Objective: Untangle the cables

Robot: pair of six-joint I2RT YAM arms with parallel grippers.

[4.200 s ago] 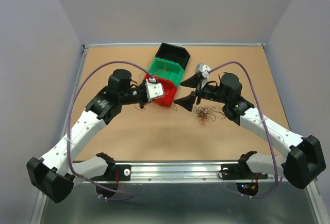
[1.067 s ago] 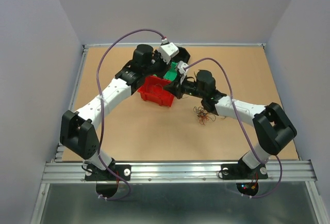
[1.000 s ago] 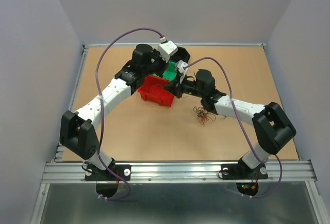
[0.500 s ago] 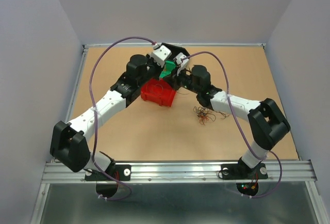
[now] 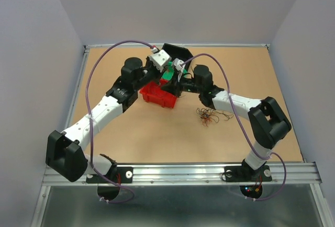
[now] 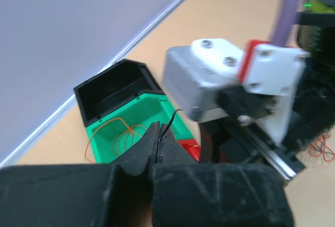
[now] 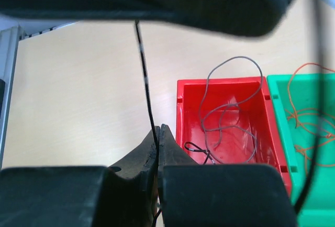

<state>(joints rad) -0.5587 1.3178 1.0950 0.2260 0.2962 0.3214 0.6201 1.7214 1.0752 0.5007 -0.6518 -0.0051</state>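
The cables (image 5: 208, 116) lie as a small curly tangle of dark, red and orange strands on the bare worktop (image 5: 131, 133), a little right of its middle and well apart from both arms' tips. Three bins stand in a row running towards the middle of the far edge: the red bin (image 5: 157, 95) nearest, the green bin (image 5: 168, 73) touching it behind, and the black bin (image 5: 177, 52) last. Both arms reach in over this row and meet above the red and green bins. The left hand (image 6: 158, 133) is closed, its fingertips pressed together on a thin dark wire (image 7: 144, 65) whose short end curls out above them. The right hand (image 7: 158, 133) is closed too, pinching that kind of dark wire, which runs straight up from its tips to a blurred dark shape overhead; whether both hold one strand cannot be told for sure. A grey wire (image 7: 230, 109) lies looped in the red bin, and an orange wire (image 6: 123, 135) in the green one.
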